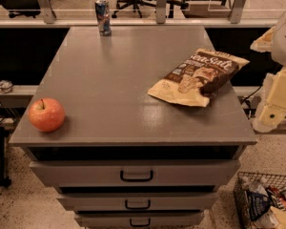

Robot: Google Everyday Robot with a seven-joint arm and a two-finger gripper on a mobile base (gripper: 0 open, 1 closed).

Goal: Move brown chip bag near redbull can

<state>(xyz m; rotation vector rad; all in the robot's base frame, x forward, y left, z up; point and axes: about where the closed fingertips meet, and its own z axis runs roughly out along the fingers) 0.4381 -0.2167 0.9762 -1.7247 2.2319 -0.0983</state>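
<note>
The brown chip bag (199,76) lies flat on the right side of the grey cabinet top (109,80), its dark brown end pointing to the far right. The redbull can (103,17) stands upright at the far edge, left of the middle, well apart from the bag. My gripper (272,108) hangs on the cream arm at the right edge of the view, off the cabinet's right side and level with the bag. It touches nothing.
A red apple (46,114) sits at the front left corner. The cabinet has drawers (136,174) at the front. A wire basket (267,202) with small packets stands on the floor at the lower right. Office chairs stand behind a rail at the back.
</note>
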